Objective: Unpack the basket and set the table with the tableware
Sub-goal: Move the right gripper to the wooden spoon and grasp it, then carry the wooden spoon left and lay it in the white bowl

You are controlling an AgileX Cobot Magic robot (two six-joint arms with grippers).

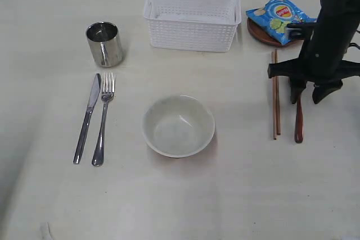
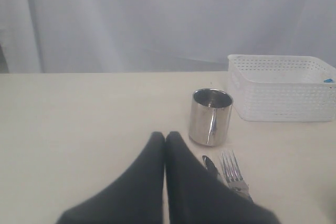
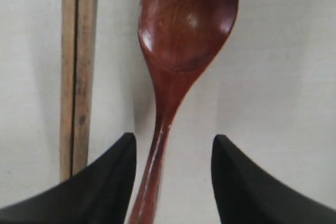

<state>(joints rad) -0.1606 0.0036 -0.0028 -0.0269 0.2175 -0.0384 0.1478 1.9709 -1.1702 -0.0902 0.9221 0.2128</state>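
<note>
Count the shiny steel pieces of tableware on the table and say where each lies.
3. The steel cup stands left of the basket; the knife and fork lie side by side nearer the camera, left of the bowl. Part of the basket's inside is hidden.

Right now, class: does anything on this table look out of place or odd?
Yes: a blue crisp bag lies on the small brown round plate, right of the white plastic basket. It is a snack packet, not tableware, and hides most of the plate.
</note>
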